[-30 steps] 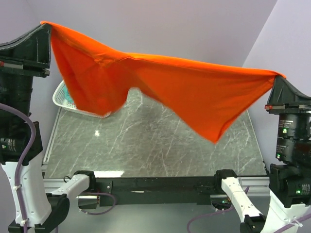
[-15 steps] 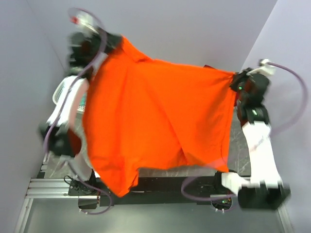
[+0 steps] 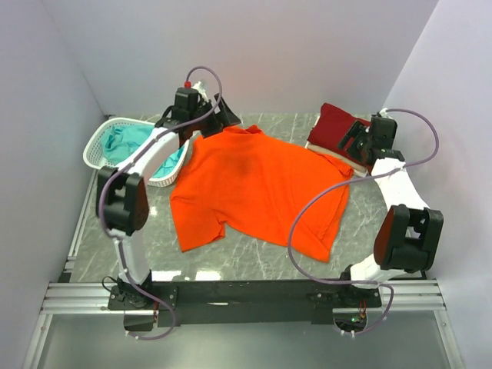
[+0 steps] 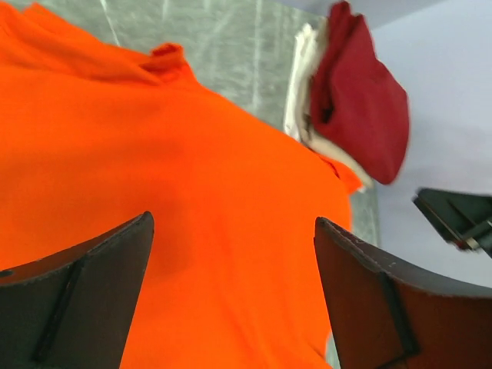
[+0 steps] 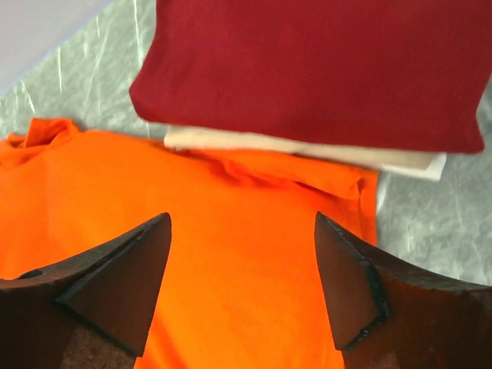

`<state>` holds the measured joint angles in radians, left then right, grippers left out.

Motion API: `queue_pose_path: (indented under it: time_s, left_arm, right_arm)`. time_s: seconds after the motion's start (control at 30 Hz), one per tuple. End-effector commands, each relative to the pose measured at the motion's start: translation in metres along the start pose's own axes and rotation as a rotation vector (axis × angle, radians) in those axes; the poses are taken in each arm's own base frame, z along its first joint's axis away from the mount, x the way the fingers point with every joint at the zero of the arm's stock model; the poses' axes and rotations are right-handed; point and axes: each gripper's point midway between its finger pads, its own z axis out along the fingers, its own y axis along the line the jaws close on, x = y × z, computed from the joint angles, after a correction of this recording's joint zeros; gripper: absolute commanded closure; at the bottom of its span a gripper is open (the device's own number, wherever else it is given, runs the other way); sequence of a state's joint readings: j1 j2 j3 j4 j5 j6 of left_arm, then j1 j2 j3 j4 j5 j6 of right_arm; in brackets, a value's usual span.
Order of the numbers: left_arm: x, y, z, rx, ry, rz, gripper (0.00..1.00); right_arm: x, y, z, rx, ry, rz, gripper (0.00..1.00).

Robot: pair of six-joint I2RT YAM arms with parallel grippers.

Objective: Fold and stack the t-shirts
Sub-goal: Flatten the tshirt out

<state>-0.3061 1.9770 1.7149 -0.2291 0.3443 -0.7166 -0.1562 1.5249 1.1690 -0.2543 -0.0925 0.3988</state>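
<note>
Looking down at a grey marble-look table [image 3: 254,263] with pale veins, boxed in by plain lilac walls [image 3: 269,54] on three sides. Both arms are bolted to a black rail [image 3: 246,292] along the near edge and reach out to the far end.

Orange shirt [image 3: 261,184] is spread open and pretty flat in the middle of the table, taking up most of it. Its collar [image 3: 246,129] points at the left wall and the bottom edge faces the right side. So the long axis runs left to right, slanting a bit toward the rail as it goes right. One corner sticks out near-left, another near-right.

Far right corner has the red shirt [image 3: 330,123] folded up and sitting on top of a folded cream shirt [image 5: 307,150]. The right wrist view shows the orange shirt's edge right up against that cream one, though I can't tell if it's tucked under. Far left there's a white lattice basket [image 3: 96,142] with the teal shirt [image 3: 127,142] bunched up inside.

Left gripper [image 4: 232,223] hangs over the far-left part of the orange shirt by the collar, fingers spread wide with nothing between them, just orange cloth below. Right gripper [image 5: 242,219] is over the far-right edge of the orange shirt beside the stack, also spread wide and holding nothing.
</note>
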Motion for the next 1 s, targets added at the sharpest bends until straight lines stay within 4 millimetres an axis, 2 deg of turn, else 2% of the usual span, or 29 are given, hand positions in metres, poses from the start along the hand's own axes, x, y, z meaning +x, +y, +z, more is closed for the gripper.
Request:
queue_pose_path:
  time_s: [0.0, 0.03, 0.07, 0.13, 0.17, 0.27, 0.53, 0.73, 0.97]
  left_arm:
    - [0.002, -0.006, -0.034, -0.026, -0.031, 0.008, 0.09]
    - [0.012, 0.003, -0.036, -0.054, -0.015, 0.0, 0.09]
    - [0.027, 0.025, -0.036, -0.115, 0.003, -0.017, 0.08]
    - [0.04, 0.037, -0.039, -0.143, 0.017, -0.028, 0.07]
    - [0.052, 0.05, -0.038, -0.172, 0.037, -0.033, 0.07]
    - [0.073, 0.068, -0.035, -0.207, 0.082, -0.053, 0.07]
    - [0.109, 0.108, -0.028, -0.306, 0.157, -0.097, 0.07]
    - [0.126, 0.124, -0.029, -0.336, 0.196, -0.128, 0.07]
    - [0.132, 0.13, -0.028, -0.339, 0.212, -0.147, 0.07]
  right_arm:
    - [0.005, 0.004, -0.018, -0.009, 0.03, 0.041, 0.2]
    - [0.021, -0.005, -0.016, 0.019, 0.066, 0.05, 0.21]
    - [0.03, -0.009, -0.016, 0.032, 0.088, 0.057, 0.22]
    - [0.052, -0.022, -0.014, 0.07, 0.138, 0.069, 0.24]
    - [0.06, -0.025, -0.015, 0.081, 0.161, 0.073, 0.25]
    - [0.083, -0.034, -0.015, 0.104, 0.224, 0.092, 0.28]
    - [0.126, -0.057, -0.013, 0.188, 0.339, 0.107, 0.34]
    - [0.151, -0.07, -0.01, 0.225, 0.398, 0.117, 0.42]
    - [0.163, -0.08, -0.005, 0.262, 0.422, 0.106, 0.49]
